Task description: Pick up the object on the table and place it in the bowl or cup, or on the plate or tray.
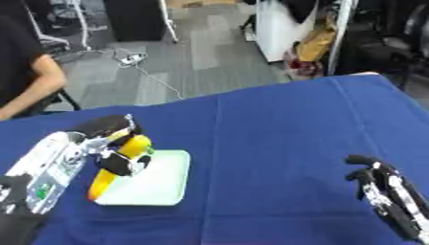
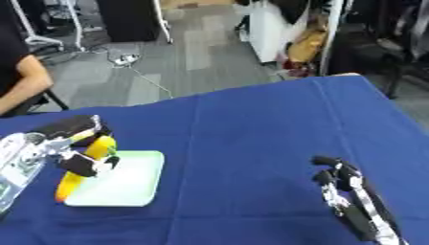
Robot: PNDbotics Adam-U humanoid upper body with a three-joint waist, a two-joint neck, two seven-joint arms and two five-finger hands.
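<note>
While the blue table (image 1: 276, 143) takes up more than half the view, the work sits at about eight o'clock, where a pale green tray (image 1: 163, 184) lies flat on the cloth. The left hand (image 1: 113, 143) comes in from the left edge with its fingers curled round a yellow banana (image 1: 126, 158), which hangs over the tray's left side; its lower tip reaches the near-left corner of the tray, and I cannot tell whether it already touches the surface.

To finish the placing well, I would bring the fruit a little toward three o'clock so that its whole length lies inside the rim, lower it until it rests, and only then let the fingers go, drawing the hand back toward nine o'clock without dragging the tray. As it stands, the overhanging tip could catch the rim and tip out.

The right hand (image 2: 348, 201) rests idle at about five o'clock, fingers relaxed and pointing forward and to the left, well apart from the tray.

The banana is long, gently curved, bright yellow shading to orange at the lower end, with a touch of green near the top.
</note>
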